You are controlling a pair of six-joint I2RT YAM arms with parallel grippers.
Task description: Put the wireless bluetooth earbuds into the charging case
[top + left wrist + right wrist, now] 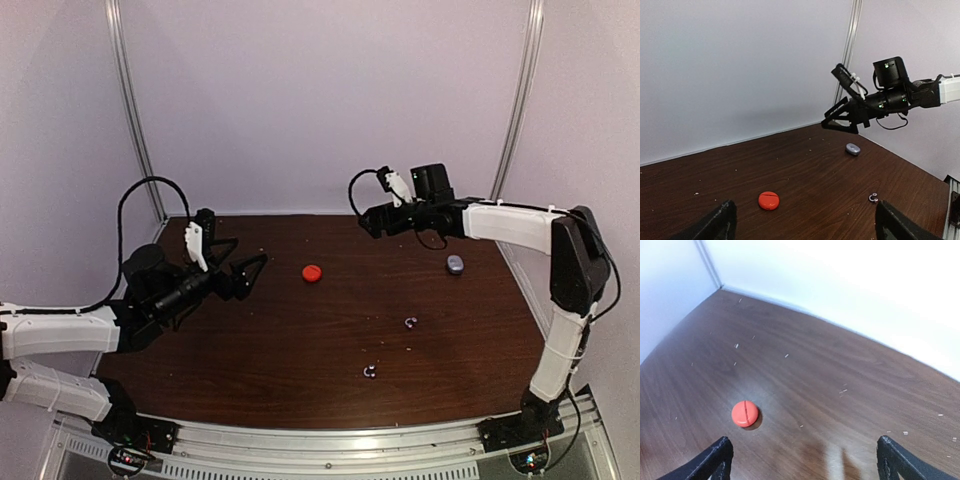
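Presently, at the left, the left gripper (248,255) is hovering low over the table (250,350), its jaws standing apart and gripping nothing. Just to its right, the red case (312,272) is lying flat; the right wrist view is showing a seam across its top, so it is judged closed, and its contents are not showing. Right of centre, the right gripper (368,222) is hanging above the far edge, jaws likewise apart and empty. Nearer the arms, 2 silvery-grey earbuds (370,371) (411,322) are lying loose on the wood, well apart from both cases and outside any container. Farther right, the grey case (455,264) is resting near the right wall, apparently closed too. Judged from this layout, the task is sitting at its opening step: nothing is grasped. The next move is calling for opening a case, then a fine pinch on a tiny, curved earbud.
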